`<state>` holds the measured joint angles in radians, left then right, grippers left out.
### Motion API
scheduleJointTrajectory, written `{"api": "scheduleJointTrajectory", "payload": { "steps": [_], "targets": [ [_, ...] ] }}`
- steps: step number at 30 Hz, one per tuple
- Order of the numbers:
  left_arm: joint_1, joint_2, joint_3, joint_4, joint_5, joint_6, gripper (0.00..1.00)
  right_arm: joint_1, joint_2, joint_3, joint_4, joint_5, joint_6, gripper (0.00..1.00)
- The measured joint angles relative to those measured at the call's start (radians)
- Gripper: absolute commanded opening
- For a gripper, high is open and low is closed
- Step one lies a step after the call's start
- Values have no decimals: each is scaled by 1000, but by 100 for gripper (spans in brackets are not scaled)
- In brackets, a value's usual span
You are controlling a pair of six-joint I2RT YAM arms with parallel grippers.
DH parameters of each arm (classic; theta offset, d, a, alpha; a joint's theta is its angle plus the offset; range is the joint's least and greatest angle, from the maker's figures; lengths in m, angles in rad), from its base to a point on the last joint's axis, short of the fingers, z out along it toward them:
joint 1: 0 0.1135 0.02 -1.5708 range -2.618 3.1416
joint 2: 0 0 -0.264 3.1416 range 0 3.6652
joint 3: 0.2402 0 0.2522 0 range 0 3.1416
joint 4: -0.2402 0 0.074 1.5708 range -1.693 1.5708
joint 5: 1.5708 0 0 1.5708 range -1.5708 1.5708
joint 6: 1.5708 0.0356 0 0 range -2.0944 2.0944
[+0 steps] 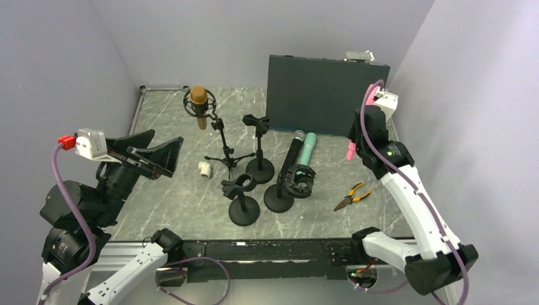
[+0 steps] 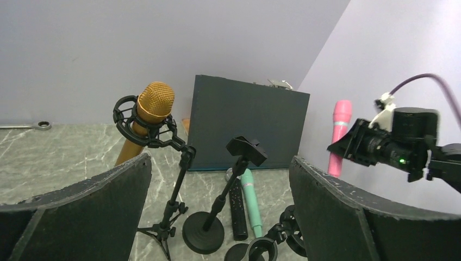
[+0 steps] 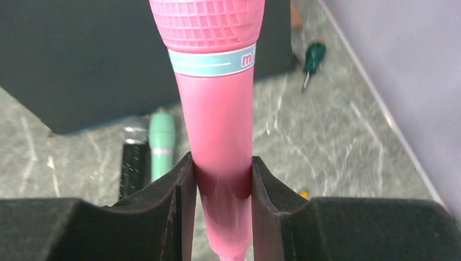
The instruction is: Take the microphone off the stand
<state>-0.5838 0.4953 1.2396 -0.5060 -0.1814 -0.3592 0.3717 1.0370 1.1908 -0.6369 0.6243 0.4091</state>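
Note:
My right gripper (image 3: 220, 169) is shut on the lower body of a pink microphone (image 3: 217, 109), held upright in the air near the right wall (image 1: 350, 151), apart from every stand. A gold microphone (image 1: 199, 101) sits in a black shock mount on a tripod stand (image 1: 225, 151) at the back left; it also shows in the left wrist view (image 2: 153, 106). My left gripper (image 1: 156, 152) hovers wide open at the left, above the table, with nothing between its fingers (image 2: 108, 201).
Three round-base stands (image 1: 259, 166) (image 1: 243, 208) (image 1: 279, 198) carry no microphone. A black microphone (image 1: 291, 154) and a teal one (image 1: 307, 147) lie before a dark box (image 1: 324, 95). Pliers (image 1: 351, 196) lie right; a white fitting (image 1: 204, 168) and a green screwdriver (image 3: 312, 60) lie loose.

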Motion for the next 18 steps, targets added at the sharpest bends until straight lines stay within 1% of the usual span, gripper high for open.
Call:
{"api": "scheduleJointTrajectory", "payload": {
  "steps": [5,10,13,18],
  "targets": [
    [0,0,-9,0,1,-2,99,-117,101,-125,-35,-192,95,0],
    [0,0,-30,-8,6,-18,99,-173,238,-287,-18,-431,158,0],
    [0,-1,-39,-16,10,-30,99,-193,288,-333,10,-537,180,0],
    [0,-1,-43,-23,29,-55,99,-222,356,-336,92,-660,209,2]
  ]
}}
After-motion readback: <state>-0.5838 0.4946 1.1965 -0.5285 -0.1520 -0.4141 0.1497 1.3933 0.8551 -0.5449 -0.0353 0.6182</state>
